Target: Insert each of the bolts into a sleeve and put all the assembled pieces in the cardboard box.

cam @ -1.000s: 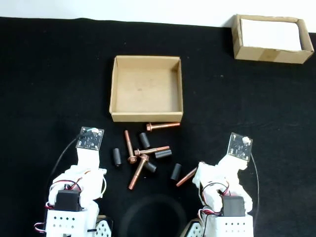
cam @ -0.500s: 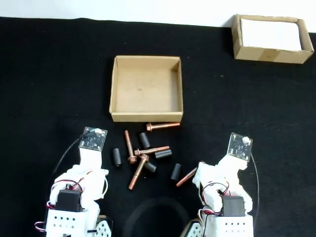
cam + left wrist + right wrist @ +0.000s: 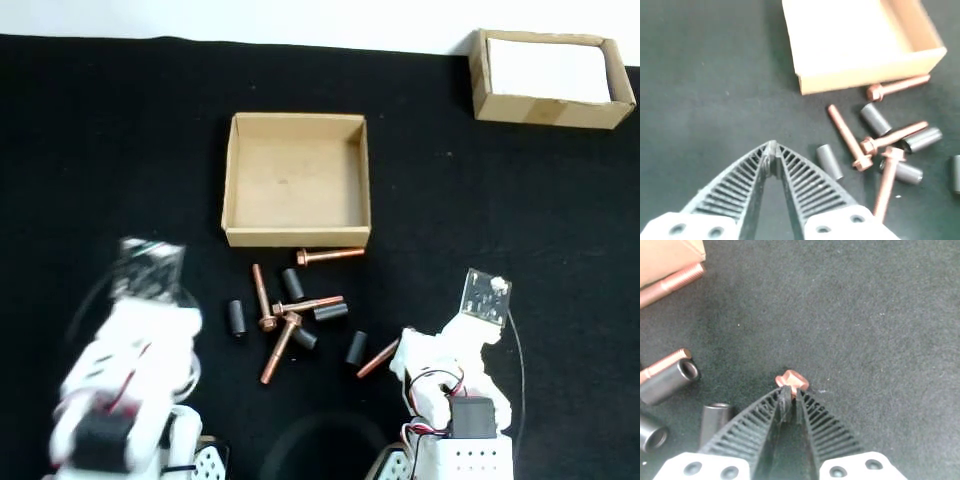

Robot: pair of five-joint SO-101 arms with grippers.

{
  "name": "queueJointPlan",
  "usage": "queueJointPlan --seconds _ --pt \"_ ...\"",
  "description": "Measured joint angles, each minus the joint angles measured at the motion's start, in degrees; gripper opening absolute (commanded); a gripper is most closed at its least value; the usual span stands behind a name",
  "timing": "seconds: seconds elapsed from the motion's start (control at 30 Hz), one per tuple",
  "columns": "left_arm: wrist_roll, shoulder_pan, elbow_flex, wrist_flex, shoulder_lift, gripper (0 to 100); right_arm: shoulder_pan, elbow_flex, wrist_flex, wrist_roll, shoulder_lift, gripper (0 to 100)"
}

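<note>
Left gripper (image 3: 771, 151): closed on nothing, tips meeting above the table (image 3: 120, 150), left of the loose parts.
Right gripper (image 3: 790, 392): closed, tips just over the head of one bolt (image 3: 792, 380); whether they touched it could not be told.
Other bolts (image 3: 308, 304): four, scattered between the arms, two crossing.
Sleeves (image 3: 237, 318): five, lying loose among them.
Cardboard box (image 3: 296, 237): just beyond the pile, one bolt beside its near wall.
Second box (image 3: 545, 110): far right corner.

Bright, even light; soft shadows.
</note>
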Motion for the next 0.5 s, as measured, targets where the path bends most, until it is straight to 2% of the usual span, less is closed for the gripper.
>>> queueJointPlan --seconds 0.13,0.3,0.5 --pt "0.0 0.0 -12.8 7.1 8.0 1 0.0 0.0 0.0 0.0 0.0 1.8" --pt "4.7 0.0 -28.8 17.3 24.1 1 0.0 0.0 0.0 0.0 0.0 1.8" --pt "7.1 2.6 -32.3 20.2 35.3 1 0.0 0.0 0.0 0.0 0.0 1.8"
